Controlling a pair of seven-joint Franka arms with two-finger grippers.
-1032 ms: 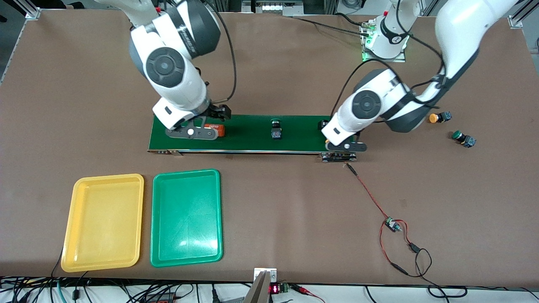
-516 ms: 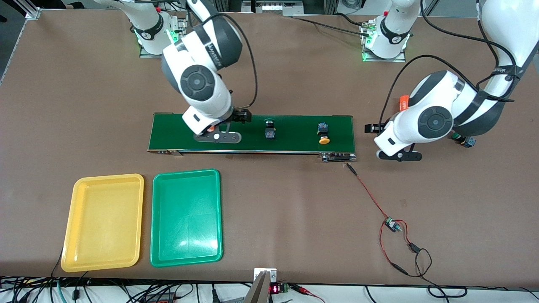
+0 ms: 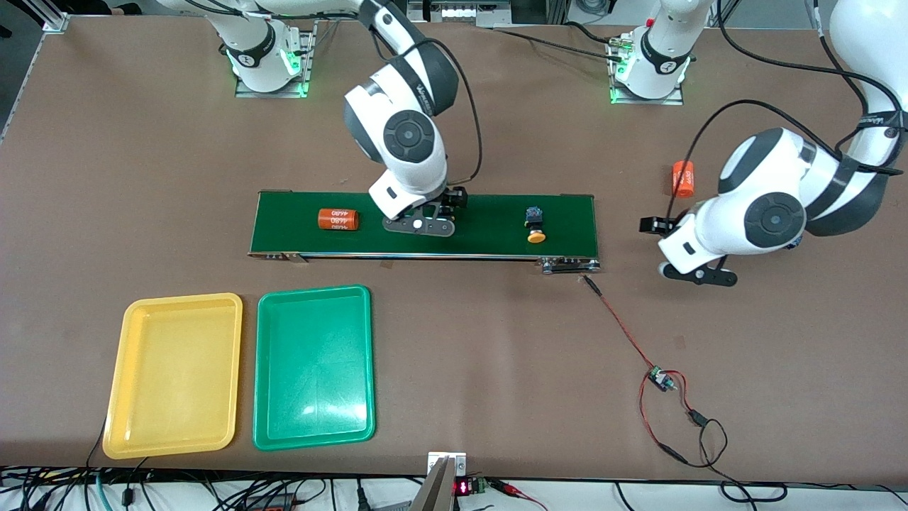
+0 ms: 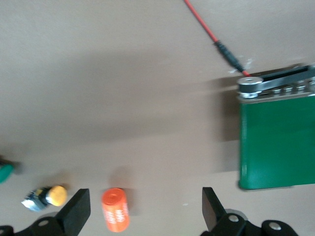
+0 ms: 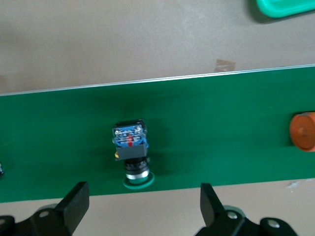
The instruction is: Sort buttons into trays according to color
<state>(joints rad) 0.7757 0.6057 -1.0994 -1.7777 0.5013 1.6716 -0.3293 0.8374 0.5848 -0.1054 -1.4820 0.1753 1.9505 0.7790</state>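
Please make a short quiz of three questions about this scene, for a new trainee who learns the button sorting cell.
1. True or false: the yellow tray and the green tray hold no buttons.
2. Which gripper is over the green-capped button on the dark-green belt?
A. left gripper
B. right gripper
3. Fill in: the yellow-capped button on the belt lies toward the ____ arm's end of the belt.

Key
1. True.
2. B. The right gripper is open above it; the left gripper is open over the bare table off the belt's end.
3. left.
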